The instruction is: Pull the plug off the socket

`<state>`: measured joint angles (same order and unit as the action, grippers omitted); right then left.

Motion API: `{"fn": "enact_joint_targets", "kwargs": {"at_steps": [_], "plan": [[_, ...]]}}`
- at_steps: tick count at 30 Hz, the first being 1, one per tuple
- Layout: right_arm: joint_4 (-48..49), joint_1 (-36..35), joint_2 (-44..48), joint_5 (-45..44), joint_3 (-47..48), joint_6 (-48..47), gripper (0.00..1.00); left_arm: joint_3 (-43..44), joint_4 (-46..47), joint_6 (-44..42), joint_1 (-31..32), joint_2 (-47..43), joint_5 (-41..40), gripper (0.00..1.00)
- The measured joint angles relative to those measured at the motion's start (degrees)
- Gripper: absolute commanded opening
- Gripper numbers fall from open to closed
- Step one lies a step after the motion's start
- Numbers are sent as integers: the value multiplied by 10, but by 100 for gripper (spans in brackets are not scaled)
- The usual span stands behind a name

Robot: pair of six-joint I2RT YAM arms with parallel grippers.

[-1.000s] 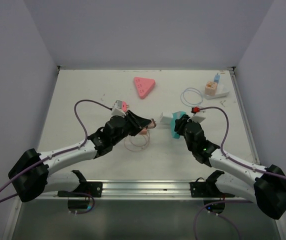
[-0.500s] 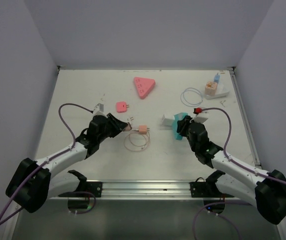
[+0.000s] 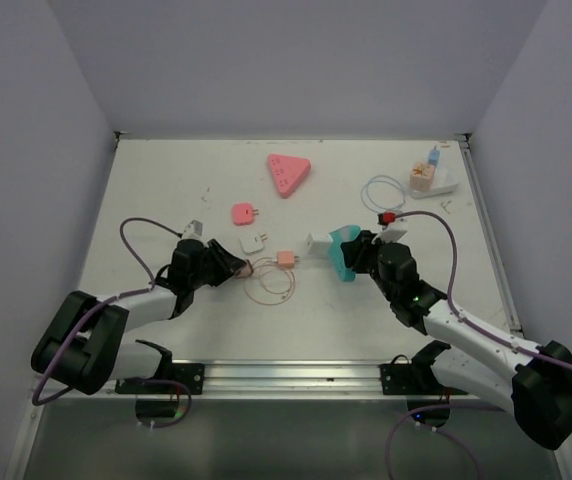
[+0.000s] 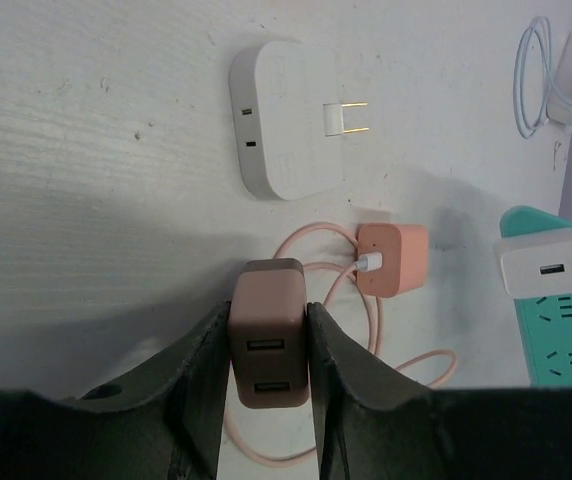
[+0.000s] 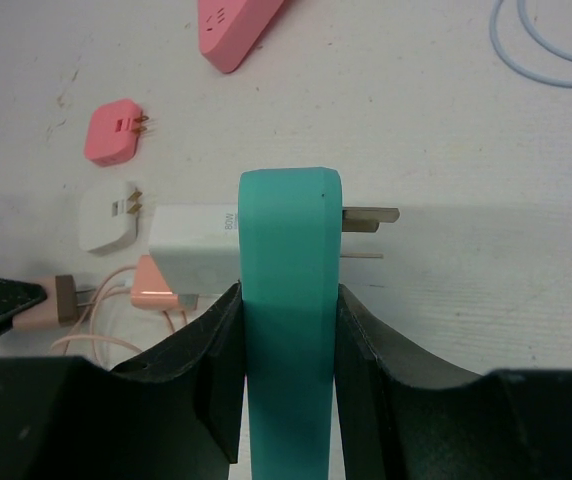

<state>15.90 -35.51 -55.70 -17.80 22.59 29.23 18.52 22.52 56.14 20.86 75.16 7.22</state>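
My left gripper (image 3: 238, 268) (image 4: 268, 310) is shut on a brownish-pink plug (image 4: 268, 335) with two USB ports, held low over the table at centre left. It is apart from the teal socket (image 3: 342, 256) (image 5: 289, 300), which stands on edge in my shut right gripper (image 3: 354, 255) (image 5: 288, 295). A white plug (image 3: 318, 243) (image 5: 196, 240) is still seated in the socket's left face. Metal prongs (image 5: 368, 217) stick out of the socket's right side. The socket also shows at the right edge of the left wrist view, teal socket (image 4: 556, 330).
Between the grippers lie a white adapter (image 3: 253, 243) (image 4: 286, 120), a peach charger (image 3: 286, 258) (image 4: 391, 258) with a looped cable (image 3: 271, 285), and a pink plug (image 3: 244, 212). Further back are a pink triangular socket (image 3: 289, 172), a blue cable coil (image 3: 381, 190) and a white power strip (image 3: 431, 180).
My left arm has drawn back from the socket to the left and toward the near edge, carrying the brownish-pink plug. The right gripper with the socket shifted only slightly.
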Motion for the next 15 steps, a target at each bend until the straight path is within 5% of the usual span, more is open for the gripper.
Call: {"fn": "enact_joint_targets", "kwargs": {"at_steps": [4, 5, 15], "plan": [[0, 0, 0, 19, 5, -2, 0, -14, 1, -9, -10, -8, 3, 91], [0, 0, 0, 23, 6, -3, 0, -16, 0, -12, -11, -16, 4, 96], [0, 0, 0, 91, 37, -12, 0, 33, -117, -34, -13, -151, -14, 100]]}}
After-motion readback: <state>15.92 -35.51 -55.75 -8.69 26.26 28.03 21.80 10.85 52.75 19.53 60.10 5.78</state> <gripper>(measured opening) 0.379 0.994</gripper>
